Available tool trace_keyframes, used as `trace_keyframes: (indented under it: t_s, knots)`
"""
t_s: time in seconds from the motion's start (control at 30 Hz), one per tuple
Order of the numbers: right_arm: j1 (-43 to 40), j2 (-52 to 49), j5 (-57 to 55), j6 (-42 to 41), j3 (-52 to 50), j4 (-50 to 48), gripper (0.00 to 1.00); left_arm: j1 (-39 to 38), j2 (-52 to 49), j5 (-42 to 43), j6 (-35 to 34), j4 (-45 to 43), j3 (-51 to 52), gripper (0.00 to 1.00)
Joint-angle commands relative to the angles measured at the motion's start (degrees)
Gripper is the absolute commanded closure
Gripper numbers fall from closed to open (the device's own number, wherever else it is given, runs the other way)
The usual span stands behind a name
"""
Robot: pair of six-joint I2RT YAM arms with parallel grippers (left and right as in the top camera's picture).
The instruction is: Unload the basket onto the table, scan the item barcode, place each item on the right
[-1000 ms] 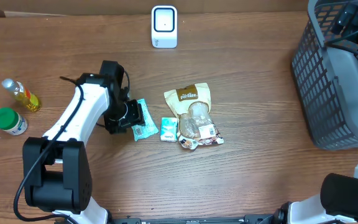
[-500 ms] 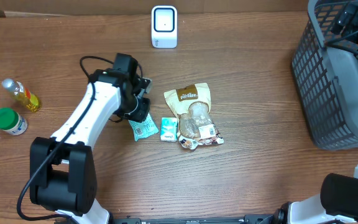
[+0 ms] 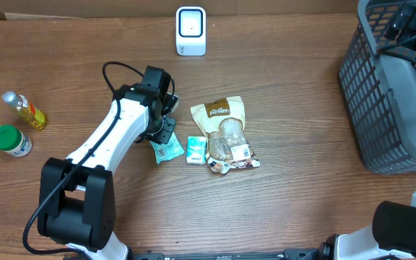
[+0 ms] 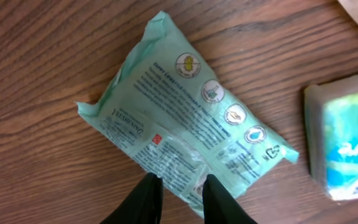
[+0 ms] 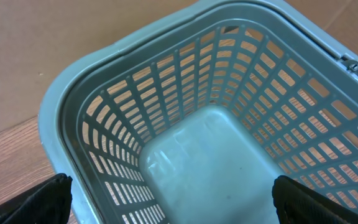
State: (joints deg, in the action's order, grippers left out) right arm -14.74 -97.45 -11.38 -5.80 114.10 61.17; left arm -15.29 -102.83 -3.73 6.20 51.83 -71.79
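A mint-green packet point(image 3: 167, 149) point(image 4: 191, 118) with printed text lies flat on the wooden table. My left gripper point(image 3: 162, 134) point(image 4: 181, 180) reaches down at its near edge. The two black fingers are drawn close together, with nothing between them. A white barcode label shows on the packet in the overhead view. A white scanner point(image 3: 191, 31) stands at the back of the table. My right gripper point(image 5: 173, 199) hangs wide open over the grey basket point(image 5: 104, 68) with nothing between its fingers.
Right of the packet lie a small teal box point(image 3: 196, 149) point(image 4: 347, 143), a brown pouch point(image 3: 221, 114) and a clear snack bag point(image 3: 234, 150). A yellow bottle point(image 3: 26, 110) and a green-lidded jar point(image 3: 11, 140) stand at the left. The basket point(image 3: 388, 94) sits far right.
My left arm has swung round towards the back and right, and its jaws have narrowed further above the packet's edge. The packet has stayed in place. The right arm has not moved.
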Motion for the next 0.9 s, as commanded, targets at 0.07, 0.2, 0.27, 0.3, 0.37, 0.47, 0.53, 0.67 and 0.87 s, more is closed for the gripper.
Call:
trace_keyframes:
  t_s: [0.07, 0.2, 0.27, 0.3, 0.37, 0.47, 0.53, 0.67, 0.87]
  knots:
    - [-0.02, 0.55, -0.57, -0.22, 1.03, -0.20, 0.00, -0.11, -2.54, -1.14, -2.03, -1.86, 0.96, 0.85]
    - [-0.02, 0.55, -0.59, -0.22, 1.03, -0.20, 0.00, -0.11, -2.60, -0.42, -2.43, -3.72, 0.94, 0.87]
    - [-0.02, 0.55, -0.59, -0.22, 1.03, -0.22, 0.00, -0.11, -2.60, 2.08, -2.38, -4.11, 0.94, 0.85]
    - [-0.02, 0.55, -0.59, -0.22, 1.03, -0.20, 0.00, -0.11, -2.60, 4.07, -2.40, -4.07, 0.94, 0.84]
    - [-0.02, 0.55, -0.59, -0.22, 1.03, -0.22, 0.00, -0.13, -2.60, 6.62, -2.58, -3.67, 0.98, 0.84]
    - [-0.02, 0.55, -0.59, -0.22, 1.03, -0.20, 0.00, -0.17, -2.62, 6.43, -2.58, -3.76, 1.88, 0.84]
    - [-0.02, 0.55, -0.59, -0.22, 1.03, -0.20, 0.00, -0.17, -2.80, 6.29, -2.64, -4.13, 2.84, 0.84]
    - [-0.02, 0.55, -0.59, -0.22, 1.03, -0.20, 0.00, -0.11, -2.82, 6.08, -3.96, -5.01, 4.55, 0.84]
    - [-0.02, 0.55, -0.57, -0.22, 1.03, -0.20, 0.00, -0.15, -2.82, 6.14, -5.18, -8.13, 6.67, 0.85]
